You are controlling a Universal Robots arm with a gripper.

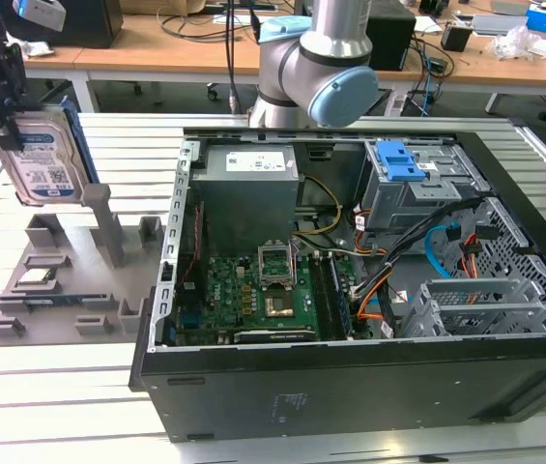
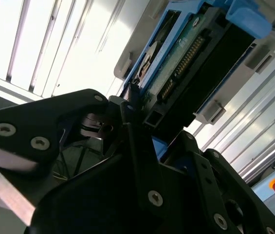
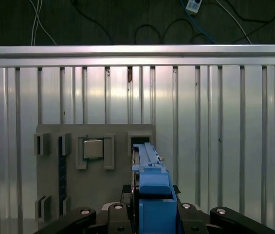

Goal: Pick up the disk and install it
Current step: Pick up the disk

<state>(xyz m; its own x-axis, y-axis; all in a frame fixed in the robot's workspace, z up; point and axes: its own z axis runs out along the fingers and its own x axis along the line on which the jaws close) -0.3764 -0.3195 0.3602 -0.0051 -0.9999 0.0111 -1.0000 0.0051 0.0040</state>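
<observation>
- Exterior view: disk hangs upright, clamped at one edge in the hand, above the fixture and well apart from the case.
- Likely risk: the edge grip lets the disk tilt and catch on the case.

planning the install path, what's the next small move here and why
Probably keep raising the disk before carrying it sideways toward the exterior view's right. The jaws are shut on it, and it hangs clear above the grey fixture tray, while the open computer case with its drive cage lies to that side.
</observation>
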